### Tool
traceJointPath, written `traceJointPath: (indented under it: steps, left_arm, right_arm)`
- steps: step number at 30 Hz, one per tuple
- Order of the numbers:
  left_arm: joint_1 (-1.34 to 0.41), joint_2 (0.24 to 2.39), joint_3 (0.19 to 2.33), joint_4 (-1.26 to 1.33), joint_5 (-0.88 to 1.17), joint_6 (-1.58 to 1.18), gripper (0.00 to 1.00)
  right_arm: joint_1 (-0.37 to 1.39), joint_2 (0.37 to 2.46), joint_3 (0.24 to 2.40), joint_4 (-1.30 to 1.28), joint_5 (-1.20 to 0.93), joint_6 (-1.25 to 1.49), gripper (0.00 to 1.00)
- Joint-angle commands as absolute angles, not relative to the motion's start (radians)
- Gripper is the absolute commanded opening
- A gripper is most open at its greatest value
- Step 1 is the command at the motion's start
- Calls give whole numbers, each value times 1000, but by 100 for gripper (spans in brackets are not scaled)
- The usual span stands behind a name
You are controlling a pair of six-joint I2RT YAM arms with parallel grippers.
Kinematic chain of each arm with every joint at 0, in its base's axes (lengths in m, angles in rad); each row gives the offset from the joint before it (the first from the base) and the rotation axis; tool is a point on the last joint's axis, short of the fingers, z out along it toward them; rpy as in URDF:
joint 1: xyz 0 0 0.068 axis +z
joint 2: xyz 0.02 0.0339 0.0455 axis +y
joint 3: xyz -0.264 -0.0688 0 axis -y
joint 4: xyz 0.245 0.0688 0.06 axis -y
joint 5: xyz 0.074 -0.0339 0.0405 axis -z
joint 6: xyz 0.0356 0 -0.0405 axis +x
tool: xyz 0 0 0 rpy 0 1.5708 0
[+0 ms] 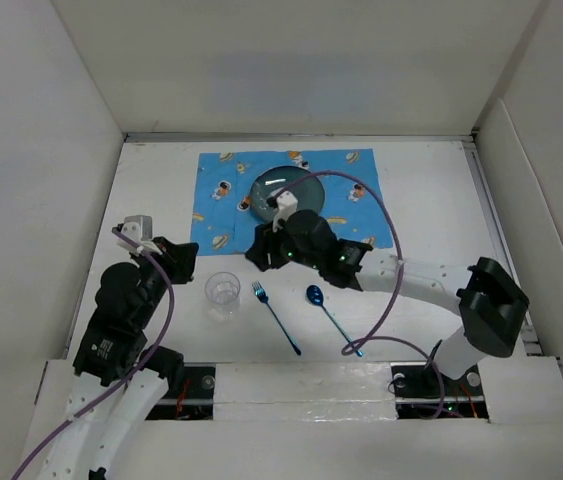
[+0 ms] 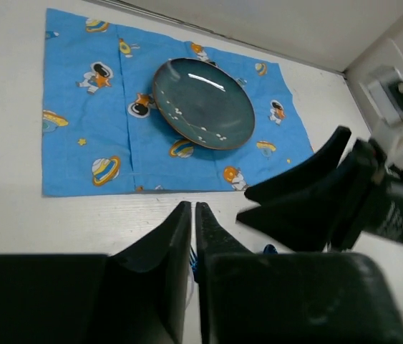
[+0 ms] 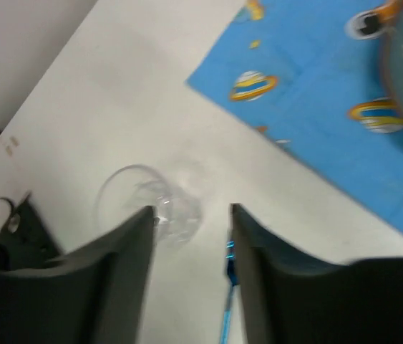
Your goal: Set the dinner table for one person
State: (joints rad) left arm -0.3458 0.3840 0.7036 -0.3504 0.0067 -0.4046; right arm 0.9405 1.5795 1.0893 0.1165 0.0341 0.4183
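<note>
Top external view: the right pincer [image 3: 190, 215], half-open and empty, hovers at six o'clock of the plate [image 1: 267, 186], likely lining up on the glass; the left pincer [image 2: 193, 208] is pinched closed, empty.

A blue fork [image 3: 225, 312] lies between the parted fingers [image 3: 126, 265], a clear glass [image 3: 144, 201] stands at one fingertip, and a blue mat [image 3: 308, 93] lies beyond.

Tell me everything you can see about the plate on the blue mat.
The plate is round, shallow and dark teal, with a thin brown rim and a curved line of small white spots. It looks like glazed ceramic, since light shines on it. It lies flat, right side up and empty, near the middle of the blue cartoon mat, which alone touches it.
</note>
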Motion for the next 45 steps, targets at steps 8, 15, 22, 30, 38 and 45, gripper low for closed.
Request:
traceJointPath:
  steps: [8, 15, 22, 30, 38, 45]
  left_arm:
    - [-359, 359, 741, -331, -95, -400, 29]
    - [-359, 373, 742, -325, -71, -394, 28]
    - [-359, 357, 733, -324, -63, -397, 28]
    - [-359, 325, 726, -319, -49, -394, 36]
    - [-359, 308, 718, -313, -35, -402, 38]
    - [-359, 311, 718, -314, -37, -402, 38]
  right_arm:
    - [1118, 1808, 1354, -132, 278, 313, 61]
    - [1127, 1934, 1448, -158, 316, 331, 37]
    - [1053, 1885, 1465, -31, 229, 406, 0]
    - [596, 1804, 1519, -41, 268, 397, 0]
    - [259, 2078, 1872, -235, 251, 370, 0]
    - [215, 2285, 2203, -428, 273, 328, 0]
